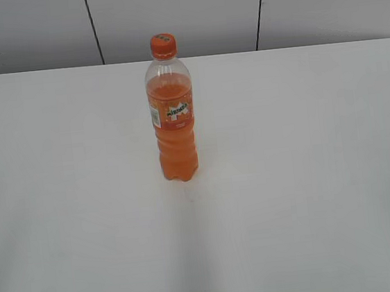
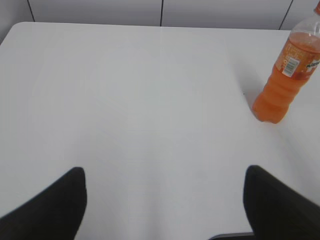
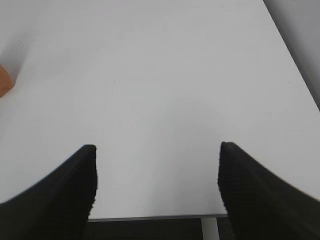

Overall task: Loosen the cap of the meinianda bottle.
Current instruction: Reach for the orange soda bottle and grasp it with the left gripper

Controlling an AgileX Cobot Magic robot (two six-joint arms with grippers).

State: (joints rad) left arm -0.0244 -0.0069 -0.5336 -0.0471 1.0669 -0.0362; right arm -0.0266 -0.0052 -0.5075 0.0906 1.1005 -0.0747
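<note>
The meinianda bottle (image 1: 172, 117) stands upright in the middle of the white table (image 1: 310, 176), full of orange drink, with its orange label around the middle. The orange cap (image 1: 163, 45) sits on its neck. In the left wrist view the bottle (image 2: 287, 82) stands far right, its cap cut off by the frame edge. In the right wrist view only an orange sliver of the bottle (image 3: 4, 80) shows at the left edge. My left gripper (image 2: 164, 175) is open and empty, far from the bottle. My right gripper (image 3: 157, 150) is open and empty near the table's front edge. Neither arm shows in the exterior view.
A grey panelled wall (image 1: 181, 15) runs behind the table's far edge. The table's front edge (image 3: 150, 217) shows just under my right gripper, and its right edge (image 3: 295, 60) runs along the right of that view.
</note>
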